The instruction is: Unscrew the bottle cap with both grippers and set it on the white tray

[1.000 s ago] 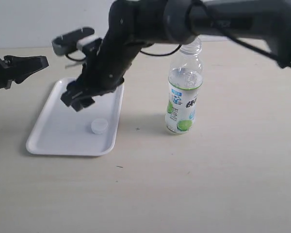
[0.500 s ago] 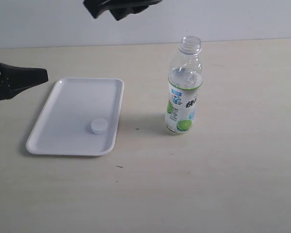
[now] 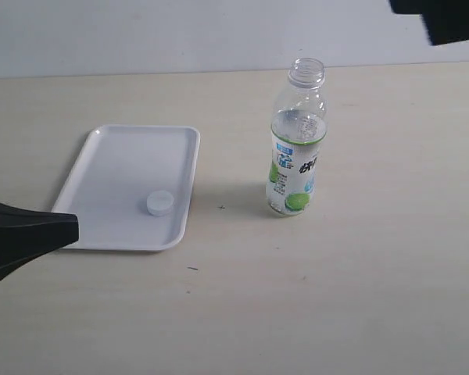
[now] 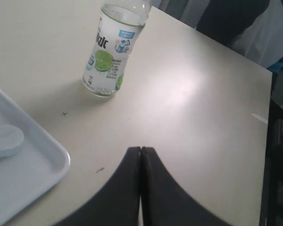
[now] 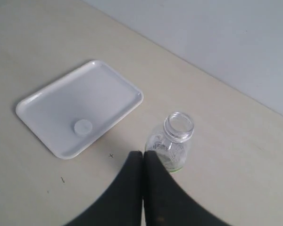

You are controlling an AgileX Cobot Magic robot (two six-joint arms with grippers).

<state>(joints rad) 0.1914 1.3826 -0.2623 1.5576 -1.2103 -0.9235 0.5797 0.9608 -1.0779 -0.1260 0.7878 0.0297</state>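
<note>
The white bottle cap [image 3: 160, 202] lies on the white tray [image 3: 109, 180], near its front right part; it also shows as cap [image 4: 4, 140] and cap [image 5: 82, 127]. The clear bottle [image 3: 297, 144] stands upright and uncapped on the table, right of the tray. My left gripper [image 3: 70, 229] sits low at the left edge, just in front of the tray; its fingers are pressed together and empty [image 4: 141, 149]. My right gripper [image 5: 142, 153] is high above the bottle [image 5: 172, 146], shut on nothing. Only a dark part of that arm [image 3: 445, 19] shows top right.
The tan table [image 3: 336, 297] has small dark marks near the tray's front. The tray's corner [image 4: 47, 165] lies close to the left fingers. A grey wall [image 3: 141, 31] runs behind the table. Dark shapes [image 4: 236, 19] stand beyond the table's right end.
The right arm has left the tray, swung up and away to the top right. The left gripper has moved from beside the tray's far left to its front left corner. The cap stays on the tray.
</note>
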